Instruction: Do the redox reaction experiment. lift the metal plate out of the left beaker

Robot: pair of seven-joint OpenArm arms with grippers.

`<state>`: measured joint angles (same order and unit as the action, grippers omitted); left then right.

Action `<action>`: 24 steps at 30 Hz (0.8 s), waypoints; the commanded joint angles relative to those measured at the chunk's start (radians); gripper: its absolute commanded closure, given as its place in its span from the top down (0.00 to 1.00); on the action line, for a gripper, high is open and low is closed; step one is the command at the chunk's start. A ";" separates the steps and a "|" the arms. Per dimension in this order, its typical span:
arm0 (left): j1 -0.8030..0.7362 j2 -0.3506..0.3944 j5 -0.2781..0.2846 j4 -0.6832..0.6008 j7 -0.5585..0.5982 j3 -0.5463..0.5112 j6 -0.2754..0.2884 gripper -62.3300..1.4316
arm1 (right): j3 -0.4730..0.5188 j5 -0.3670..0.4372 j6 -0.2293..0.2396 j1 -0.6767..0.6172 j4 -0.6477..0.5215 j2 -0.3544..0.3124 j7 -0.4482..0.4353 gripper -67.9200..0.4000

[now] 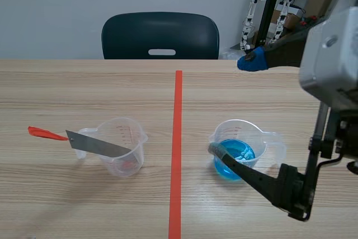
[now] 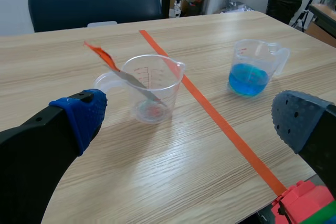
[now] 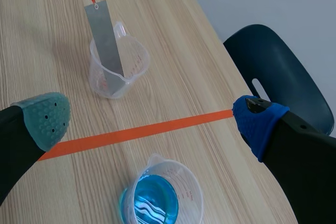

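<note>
Grey metal plate [image 1: 100, 145] aslant over left beaker [image 1: 137, 150] rim, red tag [image 1: 45, 133] outside.

Front view, two wrist views — all see the left beaker [image 1: 130, 155].

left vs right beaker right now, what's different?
The left beaker has the metal plate leaning in it, top end out over the rim; the right beaker has no plate. The right beaker holds blue liquid; the left beaker shows only a reddish patch at its bottom. Both are clear, upright, handled measuring beakers.
</note>
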<state>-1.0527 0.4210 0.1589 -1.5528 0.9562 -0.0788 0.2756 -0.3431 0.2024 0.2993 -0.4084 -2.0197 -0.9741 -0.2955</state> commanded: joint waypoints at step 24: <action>-0.039 -0.104 -0.062 0.156 0.222 -0.001 -0.031 1.00 | -0.478 -0.027 -0.010 0.456 0.257 0.334 0.234 0.96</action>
<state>-1.0832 0.3195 0.0925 -1.3842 1.1606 -0.0788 0.2428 -0.8246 0.1715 0.2939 0.0319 -1.7561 -0.6460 -0.0532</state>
